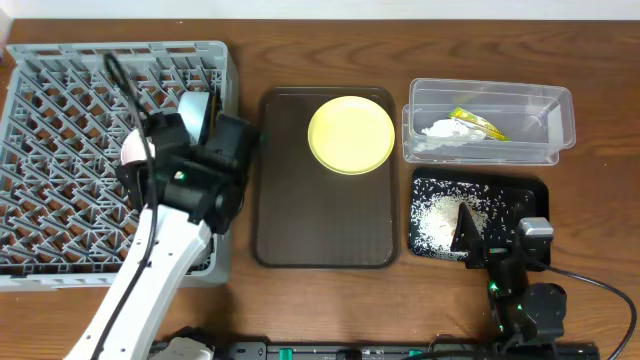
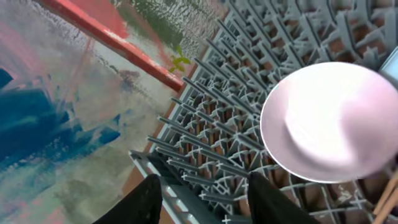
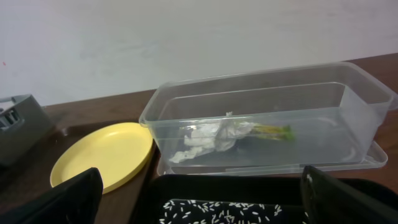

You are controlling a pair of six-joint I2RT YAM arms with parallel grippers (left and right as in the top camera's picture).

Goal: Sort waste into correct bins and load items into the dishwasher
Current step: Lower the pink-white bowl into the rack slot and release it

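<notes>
The grey dish rack [image 1: 60, 150] fills the left of the table. A white bowl [image 2: 333, 121] lies upside down in it, also seen overhead [image 1: 133, 150], with a pale blue dish [image 1: 195, 108] beside it. My left gripper [image 2: 208, 202] is open and empty over the rack's wall, right of the white bowl. The yellow plate [image 1: 350, 133] lies on the brown tray. The clear tub [image 1: 490, 120] holds the tissue [image 3: 208, 140] and the wrapper [image 3: 270, 130]. The black tray [image 1: 530, 195] holds rice [image 1: 435, 220]. My right gripper [image 3: 202, 199] is open and empty at its near edge. The cup is out of view.
The brown serving tray [image 1: 320, 230] sits between the rack and the two bins. Thin wooden sticks [image 2: 387, 202] show at the lower right of the left wrist view, inside the rack. My left arm [image 1: 160, 260] crosses the rack's front right corner.
</notes>
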